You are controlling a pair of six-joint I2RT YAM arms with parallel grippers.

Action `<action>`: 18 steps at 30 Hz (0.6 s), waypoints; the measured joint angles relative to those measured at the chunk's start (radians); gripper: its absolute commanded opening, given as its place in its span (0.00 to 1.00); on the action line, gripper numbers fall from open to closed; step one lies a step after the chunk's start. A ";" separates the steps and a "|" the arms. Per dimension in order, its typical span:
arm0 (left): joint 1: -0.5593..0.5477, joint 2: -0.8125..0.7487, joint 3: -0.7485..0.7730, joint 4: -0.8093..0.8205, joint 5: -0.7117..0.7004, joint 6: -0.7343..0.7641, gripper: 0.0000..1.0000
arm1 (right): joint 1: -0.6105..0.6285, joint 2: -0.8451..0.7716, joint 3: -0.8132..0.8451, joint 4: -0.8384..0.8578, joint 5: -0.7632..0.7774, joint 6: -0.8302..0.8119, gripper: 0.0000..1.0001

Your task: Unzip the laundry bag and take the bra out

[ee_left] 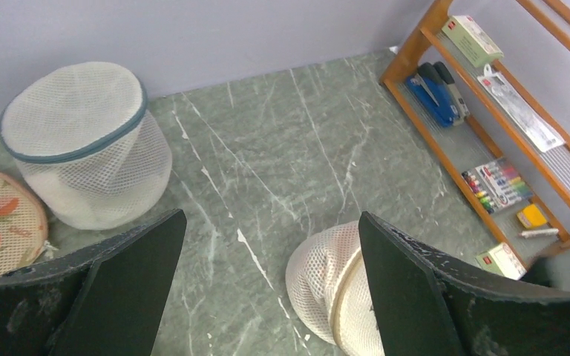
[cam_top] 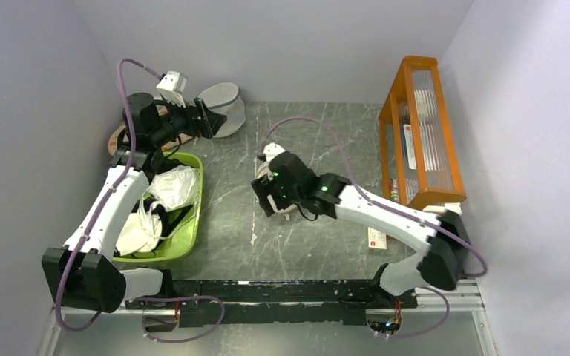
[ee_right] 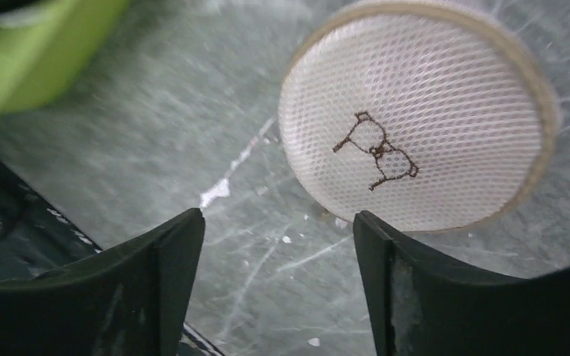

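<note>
The laundry bag (ee_right: 415, 119) is a round cream mesh pouch with a beige rim band and a small dark bra icon (ee_right: 375, 148), lying on the green marble table. My right gripper (ee_right: 278, 215) hangs just above and beside it, open, with only bare table between its fingers. From above, that gripper (cam_top: 271, 199) covers most of the laundry bag (cam_top: 291, 211). My left gripper (ee_left: 271, 215) is open and empty at the back left, near the mesh cylinder, and sees the laundry bag (ee_left: 326, 289) from afar. The bra is hidden.
A greyish-white mesh cylinder (ee_left: 82, 141) and a flat oval with orange pattern (ee_left: 0, 222) stand at the back left. A green bin (cam_top: 197, 200) with white garments sits left of centre. An orange shelf (cam_top: 415, 133) lines the right side, a small box (cam_top: 376, 237) at its foot.
</note>
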 measured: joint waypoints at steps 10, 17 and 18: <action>-0.201 0.000 0.001 -0.055 -0.056 0.108 0.98 | -0.186 -0.364 -0.212 0.141 -0.027 0.082 0.73; -0.295 -0.032 0.001 -0.070 -0.087 0.178 0.98 | -0.406 -0.289 -0.397 0.173 -0.174 0.195 0.65; -0.301 -0.039 0.001 -0.069 -0.087 0.184 0.98 | -0.408 -0.258 -0.397 0.181 -0.191 0.212 0.65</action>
